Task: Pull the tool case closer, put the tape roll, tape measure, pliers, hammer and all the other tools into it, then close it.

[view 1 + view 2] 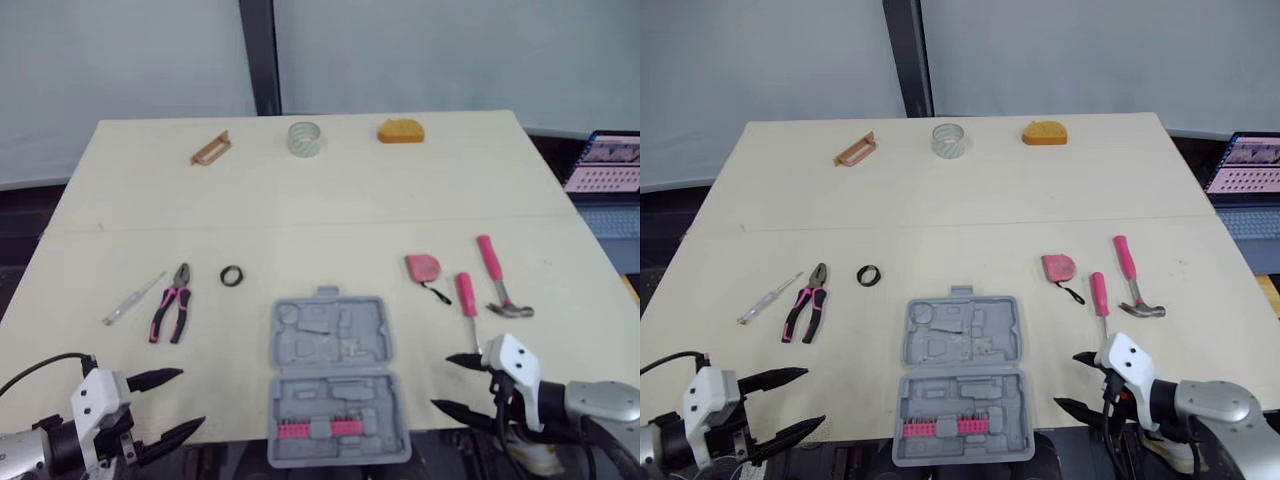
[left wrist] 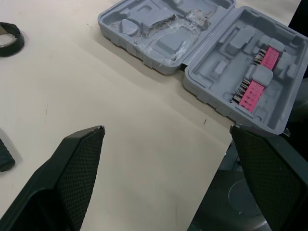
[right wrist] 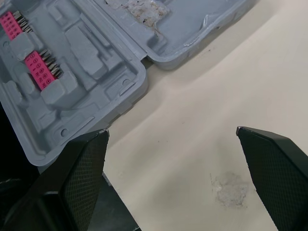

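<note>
Grey plastic tool case (image 1: 335,380), open, lower centre, overhangs beige table (image 1: 300,200) edge; long axis vertical, handle uppermost. Bare tabletop flanks it; left gripper (image 1: 190,398), right gripper (image 1: 440,382) spread, empty.

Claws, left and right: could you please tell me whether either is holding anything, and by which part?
Nothing is held. The left claw and the right claw are both open and empty, flanking the open tool case.

Bench (image 1: 300,210): pale cream. Tool case (image 1: 338,375): light grey all over, with pink bit strips (image 1: 320,429) in the near half. Pliers (image 1: 172,315): pink-and-black handles. Tape roll (image 1: 232,276): black. Tape measure (image 1: 422,266): pink. Hammer (image 1: 495,275): pink handle, silver head. Left end effector (image 1: 190,398) and right end effector (image 1: 442,382): black fingers (image 2: 77,178), cross-hatched pads.
</note>
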Tool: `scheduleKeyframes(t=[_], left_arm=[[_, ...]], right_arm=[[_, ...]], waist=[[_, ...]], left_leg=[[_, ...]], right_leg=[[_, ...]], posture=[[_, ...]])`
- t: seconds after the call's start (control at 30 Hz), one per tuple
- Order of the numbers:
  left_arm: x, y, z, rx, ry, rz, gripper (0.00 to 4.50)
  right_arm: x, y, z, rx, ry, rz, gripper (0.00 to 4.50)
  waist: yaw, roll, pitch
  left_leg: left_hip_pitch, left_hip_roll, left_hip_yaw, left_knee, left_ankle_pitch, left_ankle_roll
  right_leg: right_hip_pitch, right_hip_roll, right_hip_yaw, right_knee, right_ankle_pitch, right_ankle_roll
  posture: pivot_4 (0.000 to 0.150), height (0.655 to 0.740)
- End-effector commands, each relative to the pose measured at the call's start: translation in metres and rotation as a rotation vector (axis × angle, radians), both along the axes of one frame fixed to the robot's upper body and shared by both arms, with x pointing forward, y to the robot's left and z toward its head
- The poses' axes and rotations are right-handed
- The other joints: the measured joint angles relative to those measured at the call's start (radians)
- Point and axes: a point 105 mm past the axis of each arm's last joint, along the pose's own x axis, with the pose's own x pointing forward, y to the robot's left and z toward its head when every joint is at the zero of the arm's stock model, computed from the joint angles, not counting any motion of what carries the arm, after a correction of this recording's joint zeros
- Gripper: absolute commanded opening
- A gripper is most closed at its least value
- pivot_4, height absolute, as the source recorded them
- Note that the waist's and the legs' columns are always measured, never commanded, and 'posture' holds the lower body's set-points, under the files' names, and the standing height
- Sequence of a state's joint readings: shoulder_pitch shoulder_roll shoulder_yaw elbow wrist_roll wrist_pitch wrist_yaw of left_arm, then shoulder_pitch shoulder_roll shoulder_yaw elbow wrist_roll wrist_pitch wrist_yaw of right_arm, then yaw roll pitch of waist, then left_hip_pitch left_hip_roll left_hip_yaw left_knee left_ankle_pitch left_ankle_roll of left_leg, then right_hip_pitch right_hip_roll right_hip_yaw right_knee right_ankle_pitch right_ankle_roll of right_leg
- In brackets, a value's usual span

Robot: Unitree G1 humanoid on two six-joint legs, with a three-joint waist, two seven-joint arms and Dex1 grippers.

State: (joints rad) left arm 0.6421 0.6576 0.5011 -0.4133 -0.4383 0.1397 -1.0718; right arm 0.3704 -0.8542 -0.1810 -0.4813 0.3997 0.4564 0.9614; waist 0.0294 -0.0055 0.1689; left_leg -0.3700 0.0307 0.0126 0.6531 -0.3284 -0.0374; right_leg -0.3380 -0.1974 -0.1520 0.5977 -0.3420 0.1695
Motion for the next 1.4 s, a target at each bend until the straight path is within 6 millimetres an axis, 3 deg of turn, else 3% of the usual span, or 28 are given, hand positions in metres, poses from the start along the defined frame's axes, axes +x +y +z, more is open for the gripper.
scheduleKeyframes(t=[0.03,0.1,0.17,0.27,0.47,0.7,0.87,1.0,1.13,1.4], left_arm=[[-0.006,0.0,-0.003,0.005,0.034,-0.018,4.47],[-0.009,0.0,-0.006,0.008,0.077,-0.034,4.47],[-0.01,-0.001,-0.006,0.008,0.108,-0.055,4.47],[-0.002,-0.003,0.002,0.028,0.122,-0.104,4.47],[0.028,-0.003,0.029,0.133,0.148,-0.156,4.47],[0.076,0.005,0.072,0.526,0.167,-0.145,4.47],[0.117,0.002,0.088,0.665,0.131,-0.074,4.47],[0.147,-0.023,0.091,0.684,0.1,-0.091,4.47],[0.165,-0.039,0.088,0.719,0.118,-0.092,4.47],[0.181,-0.044,0.069,0.779,0.168,-0.086,4.47]], right_arm=[[0.001,0.004,0.009,0.026,-0.038,0.02,4.49],[0.005,0.005,0.015,0.046,-0.1,-0.001,4.49],[0.014,0.01,0.032,0.068,-0.28,-0.006,4.49],[0.007,0.02,0.041,0.1,-0.431,0.055,4.49],[-0.001,0.027,0.03,0.153,-0.437,0.077,4.49],[0.005,0.026,0.021,0.137,-0.44,0.106,4.49],[0.011,0.024,0.02,0.124,-0.45,0.117,4.49],[0.016,0.023,0.021,0.111,-0.458,0.126,4.49],[0.02,0.022,0.025,0.105,-0.463,0.129,4.49],[0.02,0.019,0.026,0.096,-0.452,0.13,4.49]], waist=[[-0.001,0.0,0.0],[-0.002,0.0,0.0],[-0.001,0.0,0.0],[0.001,0.0,0.0],[0.001,0.0,0.0],[-0.005,0.0,0.001],[-0.003,0.001,0.001],[-0.001,0.001,0.002],[-0.004,0.001,0.002],[-0.003,-0.001,0.003]], left_leg=[[0.0,0.0,0.0,0.0,0.0,0.0],[0.0,0.0,0.0,0.0,0.0,0.0],[0.0,0.0,0.0,0.0,0.0,0.0],[0.0,0.0,0.0,0.0,0.0,0.0],[0.0,0.0,0.0,0.0,0.0,0.0],[0.001,0.0,0.001,-0.002,0.0,0.0],[0.001,0.0,0.002,-0.001,0.0,0.0],[0.0,0.0,0.002,-0.001,0.0,-0.001],[0.0,0.0,0.002,0.0,0.0,-0.001],[-0.001,0.0,0.002,0.0,0.0,0.0]], right_leg=[[0.0,0.0,0.0,0.0,0.0,0.0],[0.0,0.0,0.0,0.0,0.0,0.0],[0.0,0.0,0.0,0.0,0.0,0.0],[0.0,0.0,0.0,0.0,0.0,0.0],[0.0,0.0,0.0,0.001,0.0,0.0],[-0.002,0.001,0.001,0.002,0.0,0.0],[-0.002,0.001,0.001,0.003,0.0,0.0],[-0.003,0.001,0.001,0.005,0.0,0.0],[-0.004,0.001,0.001,0.006,0.0,0.0],[-0.005,0.001,0.001,0.006,0.0,0.0]], posture=[[0.15,0.74],[0.15,0.74],[0.15,0.74],[0.15,0.74],[0.15,0.74],[0.15,0.74],[0.15,0.74],[0.15,0.74],[0.15,0.74],[0.15,0.74]])
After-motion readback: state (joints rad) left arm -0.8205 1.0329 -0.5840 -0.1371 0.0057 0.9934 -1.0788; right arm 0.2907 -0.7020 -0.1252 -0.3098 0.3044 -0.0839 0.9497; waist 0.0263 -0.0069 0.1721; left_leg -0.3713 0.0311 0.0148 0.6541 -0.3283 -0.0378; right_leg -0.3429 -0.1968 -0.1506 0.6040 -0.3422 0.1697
